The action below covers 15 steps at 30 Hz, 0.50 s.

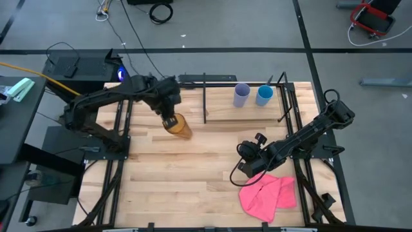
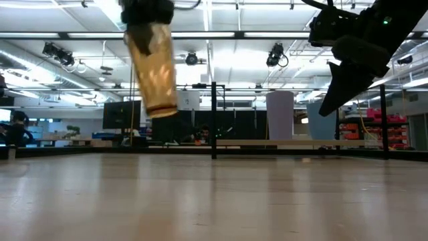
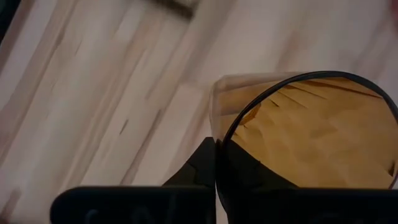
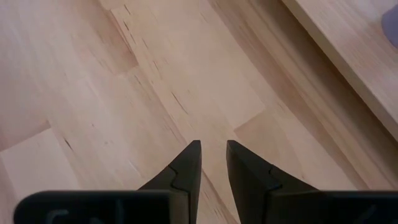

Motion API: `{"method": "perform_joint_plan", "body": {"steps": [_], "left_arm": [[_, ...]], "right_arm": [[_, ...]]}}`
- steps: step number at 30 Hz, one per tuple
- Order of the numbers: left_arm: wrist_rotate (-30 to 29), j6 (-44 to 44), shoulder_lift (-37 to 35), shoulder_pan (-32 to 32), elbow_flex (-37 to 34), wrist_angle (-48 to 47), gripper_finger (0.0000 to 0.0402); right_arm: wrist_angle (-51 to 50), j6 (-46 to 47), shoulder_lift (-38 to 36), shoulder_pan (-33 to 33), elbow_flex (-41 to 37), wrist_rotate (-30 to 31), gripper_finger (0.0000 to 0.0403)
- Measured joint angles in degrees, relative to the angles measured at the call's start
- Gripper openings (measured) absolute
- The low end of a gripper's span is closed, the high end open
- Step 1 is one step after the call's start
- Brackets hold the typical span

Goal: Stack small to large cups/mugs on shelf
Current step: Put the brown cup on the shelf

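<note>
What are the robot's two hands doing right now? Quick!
Left hand: closed on the amber tumbler, lifted above the table.
Right hand: nearly closed and empty, above the tabletop near the pink cloth.

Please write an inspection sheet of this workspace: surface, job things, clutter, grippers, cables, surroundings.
Surface: butcher-block tabletop, bare in the middle.
Job's things: lavender cup and blue cup upright, side by side on the shelf; amber tumbler lifted clear of the tabletop.
Clutter: pink cloth at the near right.
Grippers: left gripper holds the tumbler by its rim; right gripper empty, fingers nearly together, above the tabletop.
Cables: black loops on the floor and a yellow cable running to the left arm.
Surroundings: lab hall behind.
</note>
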Motion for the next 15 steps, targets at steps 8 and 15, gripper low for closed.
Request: {"method": "perform_joint_plan", "body": {"steps": [8, 15], "left_arm": [[0.01, -2.61, 3.62, -8.65, 5.55, 2.86, 0.0012], [0.00, -0.11, 13.33, -12.33, 16.38, 1.95, 0.0012]], "right_arm": [[-1.62, -0.02, -0.05, 0.02, 0.00, -0.01, 0.0084], [-2.79, 0.00, -2.83, 0.01, 0.00, -0.09, 0.0084]]}}
